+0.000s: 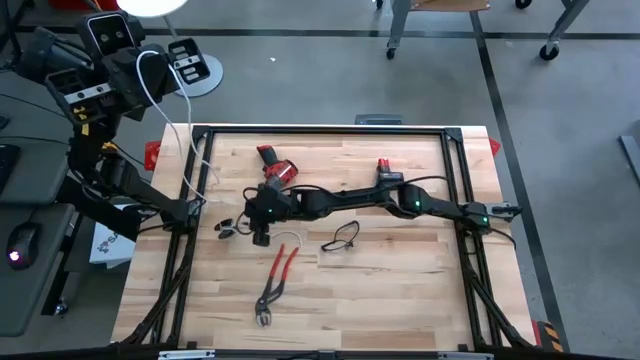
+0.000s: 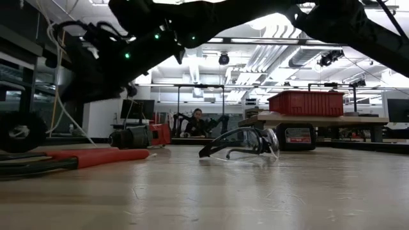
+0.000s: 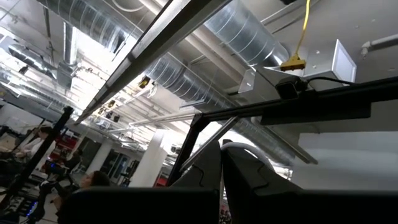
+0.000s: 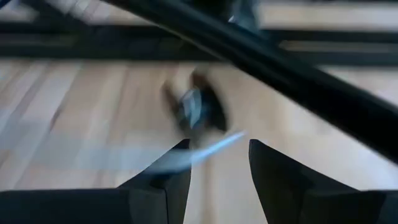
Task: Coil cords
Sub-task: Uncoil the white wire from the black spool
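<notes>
**High view.**
- The tabletop (image 1: 400, 290) had a black frame along its edges. You had bare wood across the near half and the right side; the things were grouped left of centre.
- Small black spool (image 1: 228, 227): it lay on the wood near the left rail, with its thin white cord (image 1: 291, 238) trailing loosely to the right.
- Red-handled pliers (image 1: 275, 282) lay nearer the front edge, and safety glasses (image 1: 342, 237) lay just right of the cord.
- A red-and-black power tool (image 1: 275, 170) and a second red-and-black item (image 1: 388, 172) sat toward the far rail.
- Your right arm reached from the right rail across the middle, with the right hand (image 1: 244, 220) just beside the spool.
- Your left arm sat folded at the left rail.

**Low view.**
- The spool (image 2: 19, 131) stood at the far left of the tabletop, with the pliers (image 2: 96, 156) in front of it.
- The glasses (image 2: 243, 144) lay mid-table.
- The right arm crossed overhead as a dark mass.
- A person sat in the room beyond.

**Left wrist view.**
- Your left hand (image 3: 222, 180) pointed up at the ceiling ducts, its fingers pressed together and holding a white cord.

**Right wrist view.**
- Your right hand (image 4: 217, 168) was spread.
- A blurred streak of the cord (image 4: 211, 148) crossed the gap between the fingers, with the spool (image 4: 199, 109) ahead on the wood.
- A black cable cut diagonally across in front.
</notes>
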Tool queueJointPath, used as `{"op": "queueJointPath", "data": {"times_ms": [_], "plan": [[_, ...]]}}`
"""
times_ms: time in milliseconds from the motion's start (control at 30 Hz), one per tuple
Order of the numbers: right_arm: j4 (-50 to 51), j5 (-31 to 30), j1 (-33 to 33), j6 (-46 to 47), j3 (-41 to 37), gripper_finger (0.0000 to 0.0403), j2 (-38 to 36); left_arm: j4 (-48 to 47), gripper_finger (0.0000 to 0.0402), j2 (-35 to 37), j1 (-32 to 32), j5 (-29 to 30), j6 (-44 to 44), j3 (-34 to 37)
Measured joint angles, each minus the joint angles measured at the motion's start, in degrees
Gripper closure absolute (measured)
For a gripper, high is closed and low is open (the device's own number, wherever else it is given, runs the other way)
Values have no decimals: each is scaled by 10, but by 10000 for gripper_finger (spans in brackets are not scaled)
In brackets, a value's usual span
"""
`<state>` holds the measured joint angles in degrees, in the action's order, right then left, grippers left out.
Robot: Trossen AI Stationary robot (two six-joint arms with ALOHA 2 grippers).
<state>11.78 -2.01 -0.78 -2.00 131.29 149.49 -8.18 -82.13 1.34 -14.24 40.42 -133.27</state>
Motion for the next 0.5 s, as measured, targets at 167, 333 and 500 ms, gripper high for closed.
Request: {"op": "queueJointPath", "data": {"times_ms": [167, 333, 500], "plan": [[-10, -23, 2, -15, 1, 250, 0, -1, 401, 0, 0, 0, 0, 0], [-26, -8, 4, -25, 1, 250, 1, -1, 401, 0, 0, 1, -1, 0], [-57, -8, 4, -25, 1, 252, 1, -1, 401, 0, 0, 5, -1, 0]]}}
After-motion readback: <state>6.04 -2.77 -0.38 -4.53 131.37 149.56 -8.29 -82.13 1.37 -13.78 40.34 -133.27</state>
